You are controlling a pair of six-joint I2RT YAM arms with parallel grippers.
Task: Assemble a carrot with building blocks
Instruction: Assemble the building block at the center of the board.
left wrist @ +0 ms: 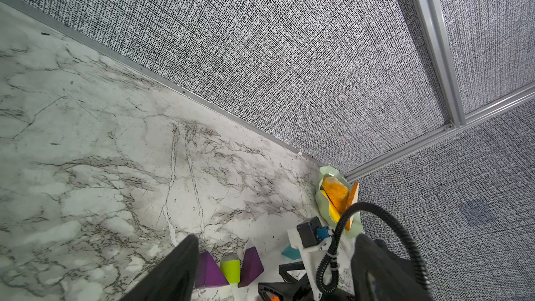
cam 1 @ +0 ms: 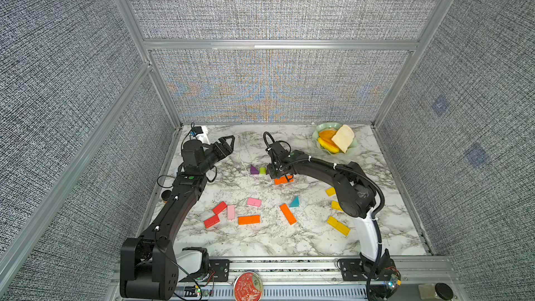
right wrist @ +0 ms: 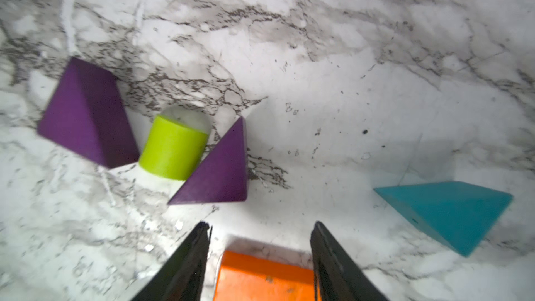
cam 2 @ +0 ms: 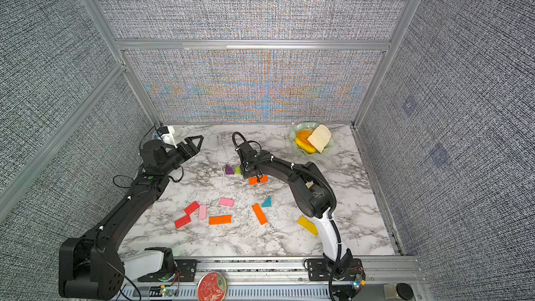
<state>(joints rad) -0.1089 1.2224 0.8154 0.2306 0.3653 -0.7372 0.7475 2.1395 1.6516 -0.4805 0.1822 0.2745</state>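
Now the right gripper (right wrist: 260,224) straddles the orange bar (right wrist: 263,277), jaws parted; well apart from it, the left gripper (cam 1: 231,144) gapes empty.

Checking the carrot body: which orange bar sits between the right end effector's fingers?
The rear orange bar, straddled by the right end effector, near the lime-green stub. The level orange bar and the slanted orange bar lie nearer the front, untouched.

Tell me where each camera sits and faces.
Top views: high at the near edge, looking down at the marble table and back wall; left arm and right arm show.
Left wrist: raised, facing the green dish in the far corner; open left gripper frames it.
Right wrist: close, pointing down; right gripper straddles an orange block.
Shared: both wrist views catch the lime stub.
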